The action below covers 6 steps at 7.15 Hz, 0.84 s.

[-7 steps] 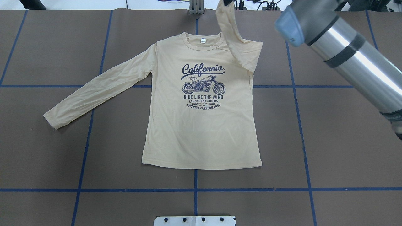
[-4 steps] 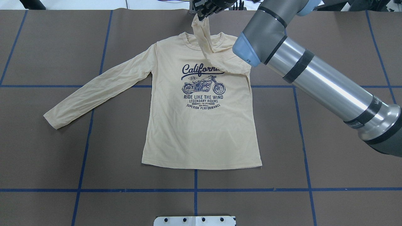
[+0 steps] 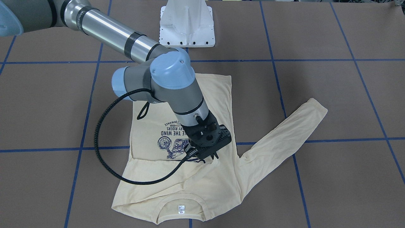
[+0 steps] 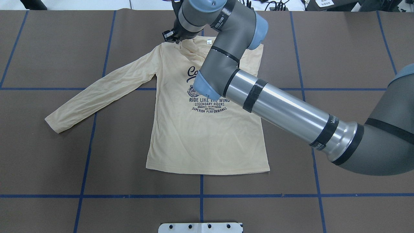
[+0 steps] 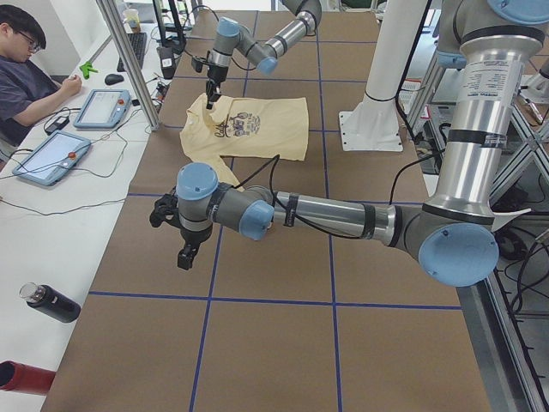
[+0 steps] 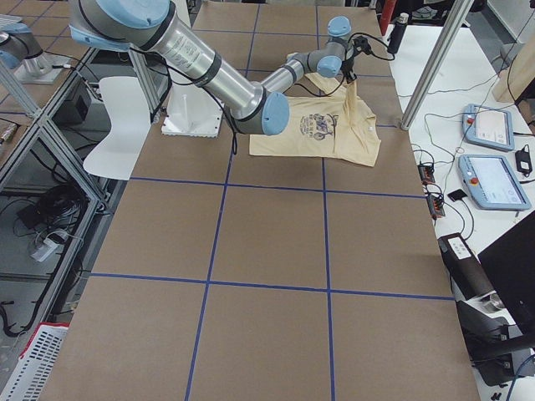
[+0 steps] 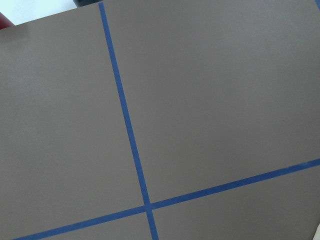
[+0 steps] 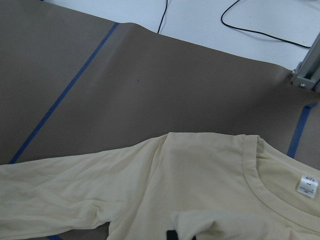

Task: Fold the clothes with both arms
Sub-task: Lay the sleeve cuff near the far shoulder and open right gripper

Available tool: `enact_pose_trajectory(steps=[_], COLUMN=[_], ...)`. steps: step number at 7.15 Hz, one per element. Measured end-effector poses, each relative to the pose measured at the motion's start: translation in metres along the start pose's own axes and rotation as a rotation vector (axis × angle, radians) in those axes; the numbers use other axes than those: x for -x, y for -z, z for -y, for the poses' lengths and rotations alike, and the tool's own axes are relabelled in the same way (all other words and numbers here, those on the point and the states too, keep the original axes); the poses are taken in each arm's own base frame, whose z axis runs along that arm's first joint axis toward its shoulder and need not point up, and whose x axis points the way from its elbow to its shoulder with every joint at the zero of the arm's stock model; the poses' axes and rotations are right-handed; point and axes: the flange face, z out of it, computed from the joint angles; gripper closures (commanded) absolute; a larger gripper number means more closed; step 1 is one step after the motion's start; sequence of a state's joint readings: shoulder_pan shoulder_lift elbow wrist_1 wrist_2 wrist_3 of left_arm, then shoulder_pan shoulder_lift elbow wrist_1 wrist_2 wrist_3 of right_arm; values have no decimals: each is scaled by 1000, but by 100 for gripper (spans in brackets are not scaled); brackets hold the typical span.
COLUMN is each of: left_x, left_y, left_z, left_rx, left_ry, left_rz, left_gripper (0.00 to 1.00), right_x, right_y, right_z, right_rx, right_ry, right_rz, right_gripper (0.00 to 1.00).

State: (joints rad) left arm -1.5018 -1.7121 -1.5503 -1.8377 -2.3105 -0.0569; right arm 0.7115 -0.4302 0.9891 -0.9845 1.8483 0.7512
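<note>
The T-shirt (image 4: pixel 207 139) lies print-up on the surface (image 4: pixel 339 48). The jaws of the right gripper (image 3: pixel 208 155) clamp one sleeve (image 3: pixel 177 177), drawn across the upper chest. The left gripper (image 5: pixel 184 256) hovers well apart; whether its jaws are released or clenched cannot be told.

Brown table (image 4: pixel 48 48) w/ blue tape grid (image 4: pixel 129 195), white desk (image 5: pixel 34 249) alongside.
</note>
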Motion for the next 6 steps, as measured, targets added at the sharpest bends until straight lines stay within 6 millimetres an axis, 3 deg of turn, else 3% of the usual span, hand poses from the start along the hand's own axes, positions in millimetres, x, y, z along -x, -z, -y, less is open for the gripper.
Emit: enact_pose_trajectory(steps=[3,6], left_x=[2,-4], left_y=[-2,1], left_z=[0,5], left_rx=[4,-26], left_ry=[5,59], left_rz=[-1,-14], left_gripper=[0,0], right_x=[40,42], right_y=[-6,-6], right_z=[2,3], right_rx=[-63,-62], right_ry=[-1,-95], right_rz=[-3,-6], right_gripper=[1,1])
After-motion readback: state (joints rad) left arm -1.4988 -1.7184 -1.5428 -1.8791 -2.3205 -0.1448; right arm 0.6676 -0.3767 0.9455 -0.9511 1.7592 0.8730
